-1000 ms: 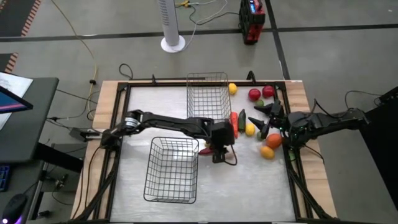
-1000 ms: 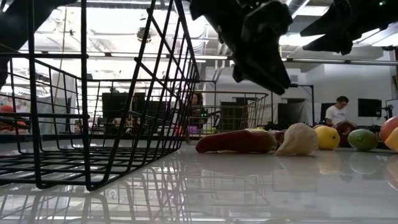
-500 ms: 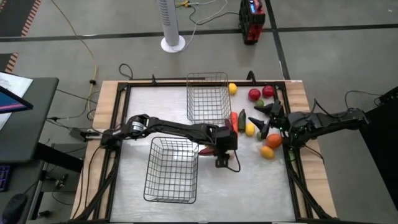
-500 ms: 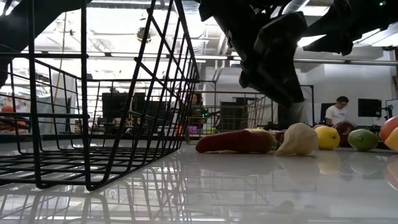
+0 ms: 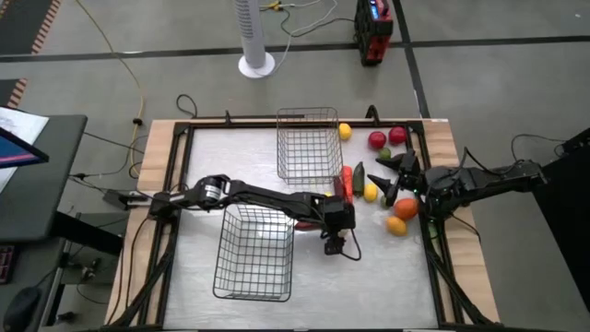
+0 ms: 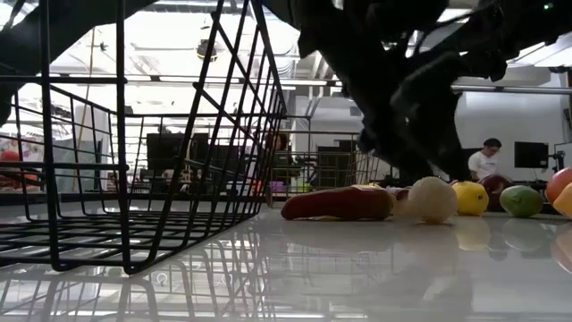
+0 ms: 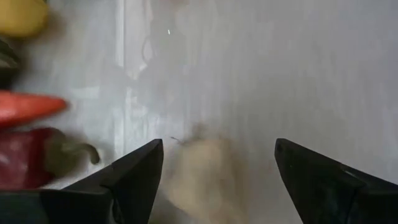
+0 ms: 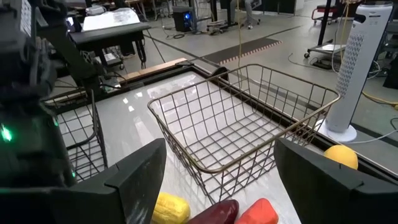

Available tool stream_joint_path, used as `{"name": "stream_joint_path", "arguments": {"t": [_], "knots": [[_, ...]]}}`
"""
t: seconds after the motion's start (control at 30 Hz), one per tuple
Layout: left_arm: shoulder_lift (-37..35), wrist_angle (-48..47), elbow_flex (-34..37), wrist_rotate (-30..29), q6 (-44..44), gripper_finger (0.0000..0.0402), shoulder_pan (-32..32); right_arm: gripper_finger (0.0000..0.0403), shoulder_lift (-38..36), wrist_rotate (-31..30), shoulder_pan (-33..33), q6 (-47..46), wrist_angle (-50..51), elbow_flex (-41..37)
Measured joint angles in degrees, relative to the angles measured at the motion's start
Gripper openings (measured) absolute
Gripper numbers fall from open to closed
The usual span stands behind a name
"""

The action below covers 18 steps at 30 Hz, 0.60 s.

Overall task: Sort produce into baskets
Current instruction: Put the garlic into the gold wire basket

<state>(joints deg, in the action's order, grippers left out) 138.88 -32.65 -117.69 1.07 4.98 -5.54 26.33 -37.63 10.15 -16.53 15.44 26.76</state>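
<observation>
My left gripper (image 5: 336, 245) is open and low over the table, just right of the near black basket (image 5: 255, 251). In the left wrist view a whitish garlic (image 7: 205, 177) lies on the table between its two fingers; I see no touch. The low view shows the garlic (image 6: 432, 199) under the dark gripper, beside a red pepper (image 6: 340, 204). My right gripper (image 5: 387, 180) waits open at the table's right side among the produce, with nothing between its fingers. The far basket (image 5: 309, 146) stands on the table at its far edge.
A carrot (image 5: 347, 175), a dark green piece (image 5: 358, 180) and a lemon (image 5: 371, 192) lie between the far basket and my right gripper. Red apples (image 5: 377, 140) and another lemon (image 5: 344, 131) lie farther back, oranges (image 5: 406, 208) at the right edge. People sit in the room behind.
My left gripper has moved toward the table's near edge and down, and its fingers have opened. The garlic stays in its place on the table but shows a rounder outline now than before.
</observation>
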Motion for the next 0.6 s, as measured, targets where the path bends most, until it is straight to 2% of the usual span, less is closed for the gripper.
{"name": "stream_joint_path", "arguments": {"t": [0.17, 0.43, 0.6], "knots": [[0.1, 1.5, 1.6, -0.9, -0.1, 0.0297, -0.1, 0.0325, 0.3, 0.0, 0.0, -0.1, 0.0, 0.0], [0.1, -1.7, 1.7, -1.5, -1.7, 0.0297, -0.1, 0.0325, 0.3, 0.0, 0.0, -0.1, 0.0, 0.0], [0.1, -6.9, -1.5, -0.9, -2.2, 0.0297, -0.1, 0.0325, 0.3, 0.0, 0.0, -0.1, 0.0, 0.0]]}}
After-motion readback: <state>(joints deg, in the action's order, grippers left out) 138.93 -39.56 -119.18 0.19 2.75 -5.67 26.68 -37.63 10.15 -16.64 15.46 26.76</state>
